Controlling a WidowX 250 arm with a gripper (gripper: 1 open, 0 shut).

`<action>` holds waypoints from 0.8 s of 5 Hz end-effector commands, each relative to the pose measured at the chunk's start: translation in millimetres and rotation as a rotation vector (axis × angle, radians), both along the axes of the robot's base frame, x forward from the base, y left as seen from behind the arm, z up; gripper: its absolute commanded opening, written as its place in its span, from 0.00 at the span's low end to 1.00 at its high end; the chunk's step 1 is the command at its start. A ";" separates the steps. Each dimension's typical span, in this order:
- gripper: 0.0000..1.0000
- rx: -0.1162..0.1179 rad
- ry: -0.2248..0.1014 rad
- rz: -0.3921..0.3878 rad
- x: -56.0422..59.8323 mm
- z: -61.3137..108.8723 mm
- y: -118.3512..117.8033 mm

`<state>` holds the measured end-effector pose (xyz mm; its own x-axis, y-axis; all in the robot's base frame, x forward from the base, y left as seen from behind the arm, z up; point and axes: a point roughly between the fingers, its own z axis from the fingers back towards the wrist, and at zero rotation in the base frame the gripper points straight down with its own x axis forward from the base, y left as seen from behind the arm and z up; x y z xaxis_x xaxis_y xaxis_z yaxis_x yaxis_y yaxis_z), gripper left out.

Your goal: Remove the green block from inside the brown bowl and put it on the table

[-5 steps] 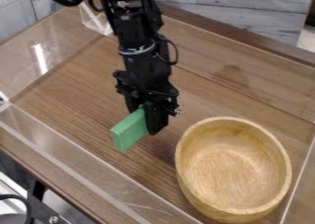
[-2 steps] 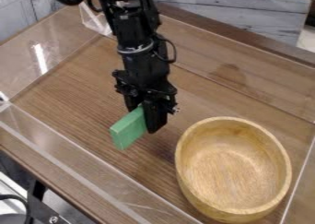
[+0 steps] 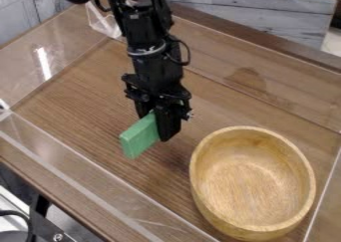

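Note:
The green block (image 3: pixel 139 138) is clamped at its upper right end between the black fingers of my gripper (image 3: pixel 163 128), which is shut on it. It tilts down to the left, its lower end at or just above the table (image 3: pixel 80 97); whether it touches I cannot tell. The brown bowl (image 3: pixel 252 180) stands to the right of the gripper near the front; nothing lies in it. The black arm comes down steeply from the top of the view.
Low clear acrylic walls (image 3: pixel 54 146) border the wooden tabletop along the front left and the far side. A grey surface lies beyond the far wall at the upper right.

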<state>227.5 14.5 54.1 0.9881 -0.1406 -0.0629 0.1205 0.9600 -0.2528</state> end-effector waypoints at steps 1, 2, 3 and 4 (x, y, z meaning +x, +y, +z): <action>0.00 0.009 -0.050 0.010 13.4 10.0 6.1; 0.00 0.008 -0.048 0.014 14.8 8.6 8.4; 0.00 0.007 -0.047 0.018 16.4 7.1 10.5; 0.00 0.006 -0.045 0.021 17.9 5.7 12.4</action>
<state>232.0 21.6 47.5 0.9886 -0.1292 -0.0775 0.1048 0.9591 -0.2631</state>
